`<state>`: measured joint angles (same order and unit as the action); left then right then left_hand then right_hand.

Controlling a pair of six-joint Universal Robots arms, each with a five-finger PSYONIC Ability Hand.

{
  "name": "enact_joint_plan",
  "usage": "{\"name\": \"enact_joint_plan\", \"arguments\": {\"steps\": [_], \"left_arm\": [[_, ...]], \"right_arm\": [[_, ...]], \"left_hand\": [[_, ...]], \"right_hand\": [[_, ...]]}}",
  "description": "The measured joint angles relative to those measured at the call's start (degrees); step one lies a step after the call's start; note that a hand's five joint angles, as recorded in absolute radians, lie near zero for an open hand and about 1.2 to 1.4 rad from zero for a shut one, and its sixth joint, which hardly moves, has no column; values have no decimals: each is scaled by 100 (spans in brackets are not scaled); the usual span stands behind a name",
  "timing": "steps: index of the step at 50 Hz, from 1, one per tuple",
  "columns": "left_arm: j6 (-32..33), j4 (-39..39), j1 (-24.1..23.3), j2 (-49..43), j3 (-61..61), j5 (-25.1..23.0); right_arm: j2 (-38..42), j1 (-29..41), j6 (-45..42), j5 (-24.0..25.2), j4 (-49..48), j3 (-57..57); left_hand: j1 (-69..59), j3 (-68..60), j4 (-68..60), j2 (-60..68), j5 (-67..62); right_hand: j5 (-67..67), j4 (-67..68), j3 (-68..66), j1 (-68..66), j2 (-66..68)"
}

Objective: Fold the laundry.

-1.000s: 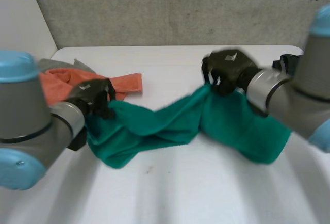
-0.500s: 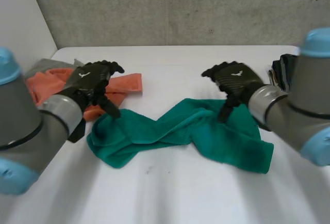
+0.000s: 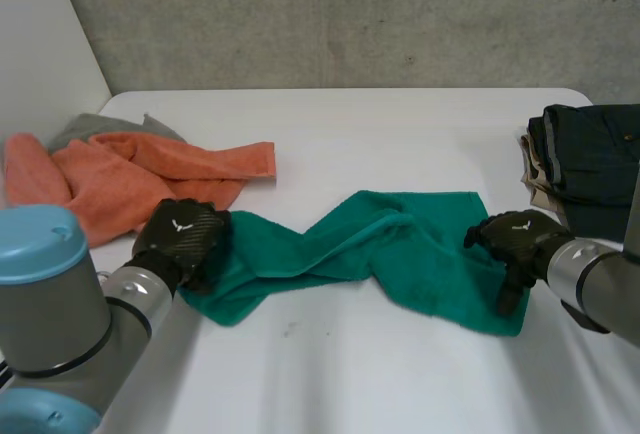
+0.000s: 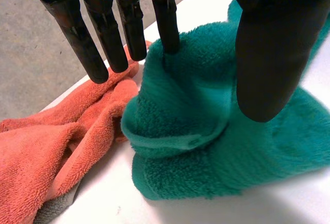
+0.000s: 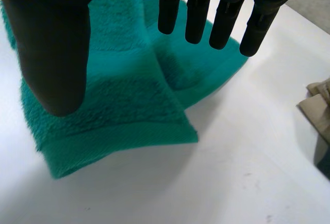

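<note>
Green towel (image 3: 400, 254) strewn in a loose twist across the middle of the white desk (image 3: 350, 374), spread flatter at its right end, bunched and folded over at its left.

Left hand (image 3: 182, 239) palm-down over the bunched left end, arm reaching in from the near left. From the left wrist: fingers (image 4: 103, 38) straight and spread, thumb held well apart from them, nothing clamped. One fingertip pressed against the top of a rolled fold of the towel (image 4: 206, 146), the others clear of it, on the side of the orange towel (image 4: 46, 152).

Right hand (image 3: 515, 239) at the towel's right edge, toward its near corner, back of the hand up, fingers pointing down at the desk. From the right wrist: fingers (image 5: 198, 12) straight, side by side with small gaps, thumb held wide, gripping nothing, above the layered end of the towel (image 5: 129, 95). Contact with the cloth: cannot tell.

Orange towel (image 3: 130, 179) crumpled at the far left of the desk, touching the green towel's left end, with a grey cloth (image 3: 90, 127) partly under it.

Stack of dark folded clothes (image 3: 590, 154) at the desk's right edge, beyond the right hand and apart from the green towel, with a beige folded piece (image 5: 322, 105) at its bottom.
</note>
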<state>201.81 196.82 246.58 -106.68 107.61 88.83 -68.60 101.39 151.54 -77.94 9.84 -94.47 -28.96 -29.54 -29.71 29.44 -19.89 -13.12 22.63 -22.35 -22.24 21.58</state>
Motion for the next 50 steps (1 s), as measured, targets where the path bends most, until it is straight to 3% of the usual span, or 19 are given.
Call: {"name": "enact_joint_plan", "arguments": {"steps": [17, 21, 26, 28, 33, 35, 38, 42, 50], "left_arm": [[1022, 92, 278, -864, -559, -34], [1125, 113, 290, -911, -624, -38], [1139, 139, 303, -955, -717, -39], [1133, 158, 324, -966, -753, -39], [1120, 214, 398, -930, -815, -32], [1117, 229, 426, -875, -832, -24], [1093, 214, 453, -642, -880, -8], [1033, 151, 468, -128, -943, 3], [746, -419, 472, 1368, -1085, -24]], "right_arm": [[57, -27, 63, -8, -607, -316], [159, -19, 103, -30, -570, -166], [447, -2, 130, -44, -519, 40], [578, 1, 145, -48, -503, 124], [791, 11, 232, -50, -471, 306], [826, 13, 276, -52, -441, 364], [800, -6, 330, -55, -392, 426], [486, -48, 372, -66, -341, 486], [-1178, -206, 23, -35, 65, 772]], "left_hand": [[-170, -119, -108, 116, -67], [-1022, -916, -854, 927, -807], [-3532, -3427, -3445, 3461, -3372], [-3623, -3796, -3824, 3842, -3660], [-3623, -3853, -3874, 3892, -3667], [-3623, -3854, -3874, 3893, -3667], [-3623, -3854, -3875, 3895, -3667], [-3623, -3854, -3875, 3896, -3667], [-3626, -3854, -3893, 3896, -3667]], "right_hand": [[178, -22, 15, 20, -14], [179, -22, 15, 21, -14], [153, -21, 13, 19, 0], [-17, 89, -98, -135, 84], [-1882, 1987, -2020, -2001, 2204], [-3401, 3558, -3586, -3258, 3724], [-4085, 4393, -4405, -3868, 4511], [-4103, 4535, -4483, -3868, 4530], [-4171, 4543, -4483, -3868, 4530]]}}
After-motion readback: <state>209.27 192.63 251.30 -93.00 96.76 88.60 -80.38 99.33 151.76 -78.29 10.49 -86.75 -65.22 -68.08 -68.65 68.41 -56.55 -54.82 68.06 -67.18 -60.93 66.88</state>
